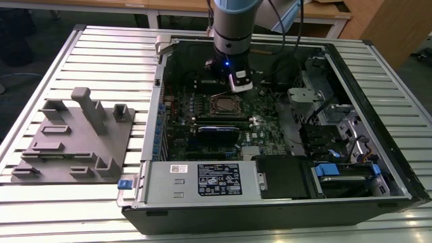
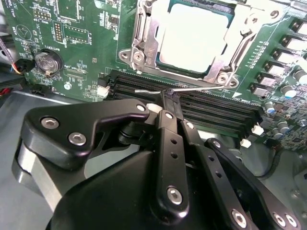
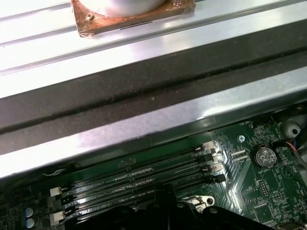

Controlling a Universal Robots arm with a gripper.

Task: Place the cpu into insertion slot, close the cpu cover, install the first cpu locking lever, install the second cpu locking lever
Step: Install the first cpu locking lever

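Pinching locking lever (image 2: 206, 87) in jaws beside cpu cover (image 2: 144, 45).

Bright, even room light. The cpu (image 2: 192, 36) glares near-white in the second wrist view; the case wall (image 3: 144, 124) gleams in the first wrist view.

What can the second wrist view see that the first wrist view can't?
Second wrist view: the cpu framed by the cpu cover, and the gripper pinching a thin locking lever. First wrist view: the case wall and a copper-edged block beyond it. Both wrist views: the memory slots and the round battery.
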